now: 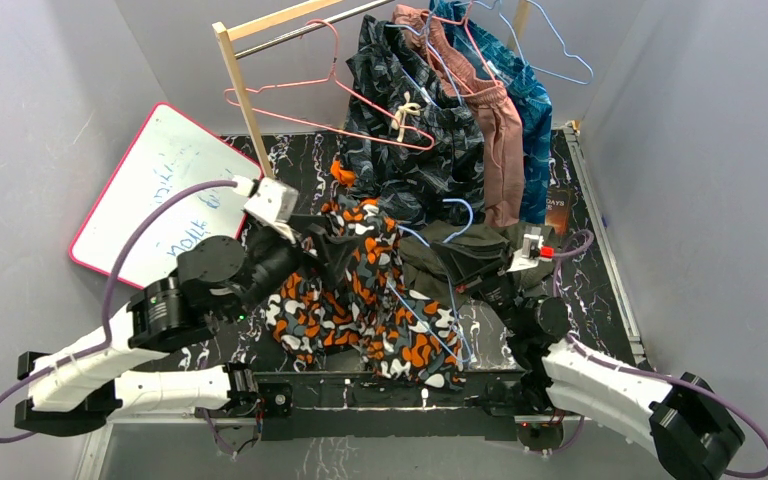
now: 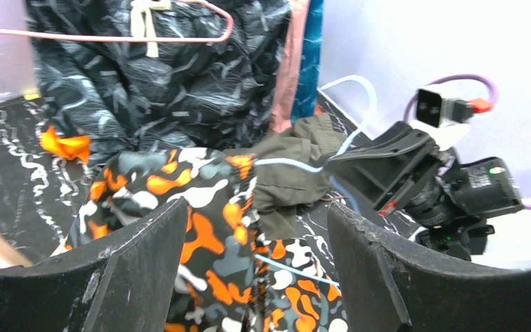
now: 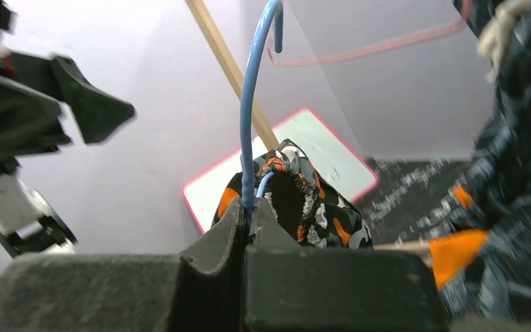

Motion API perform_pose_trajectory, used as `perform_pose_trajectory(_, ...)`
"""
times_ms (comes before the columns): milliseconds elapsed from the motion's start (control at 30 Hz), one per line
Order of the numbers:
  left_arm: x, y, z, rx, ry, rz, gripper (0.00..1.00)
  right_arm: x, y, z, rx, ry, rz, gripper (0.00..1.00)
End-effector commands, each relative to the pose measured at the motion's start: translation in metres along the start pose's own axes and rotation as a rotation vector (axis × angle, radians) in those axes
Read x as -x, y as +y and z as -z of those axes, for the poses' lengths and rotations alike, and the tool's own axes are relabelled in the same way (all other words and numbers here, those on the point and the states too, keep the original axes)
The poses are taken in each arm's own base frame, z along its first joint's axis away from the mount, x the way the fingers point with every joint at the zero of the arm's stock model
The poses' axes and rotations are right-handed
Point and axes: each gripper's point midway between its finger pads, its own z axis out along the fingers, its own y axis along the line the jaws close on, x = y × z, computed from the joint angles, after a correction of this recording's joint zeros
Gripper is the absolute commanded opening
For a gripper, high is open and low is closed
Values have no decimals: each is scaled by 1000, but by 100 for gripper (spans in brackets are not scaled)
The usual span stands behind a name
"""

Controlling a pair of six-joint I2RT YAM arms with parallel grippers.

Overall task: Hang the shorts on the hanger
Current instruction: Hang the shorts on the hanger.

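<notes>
Top external: black marbled table (image 1: 303,168) between grey walls (image 1: 50,80); left tool (image 2: 256,228) gapes, right tool (image 3: 247,214) pinches hanger (image 3: 252,104).

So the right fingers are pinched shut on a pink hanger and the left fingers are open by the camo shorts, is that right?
Not quite. The hanger in the right fingers is light blue, not pink; the right wrist view shows its wire pinched between them. The rest holds: the left fingers are open by the camo shorts.
</notes>
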Motion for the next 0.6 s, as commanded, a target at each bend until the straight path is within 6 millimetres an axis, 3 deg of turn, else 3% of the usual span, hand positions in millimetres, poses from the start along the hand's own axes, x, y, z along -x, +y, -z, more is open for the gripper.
perform_pose_trajectory(0,-2,27,13,91,7,-108,73,93,73,-20,259,-316,27,0)
perform_pose_trajectory(200,13,36,20,85,-17,-300,74,112,100,-24,357,-349,37,0)
perform_pose_trajectory(433,84,-12,53,-222,-214,-359,76,152,129,-23,429,-452,38,0)
perform_pose_trajectory(567,114,-23,69,-286,-324,-364,76,174,150,-22,494,-507,55,0)
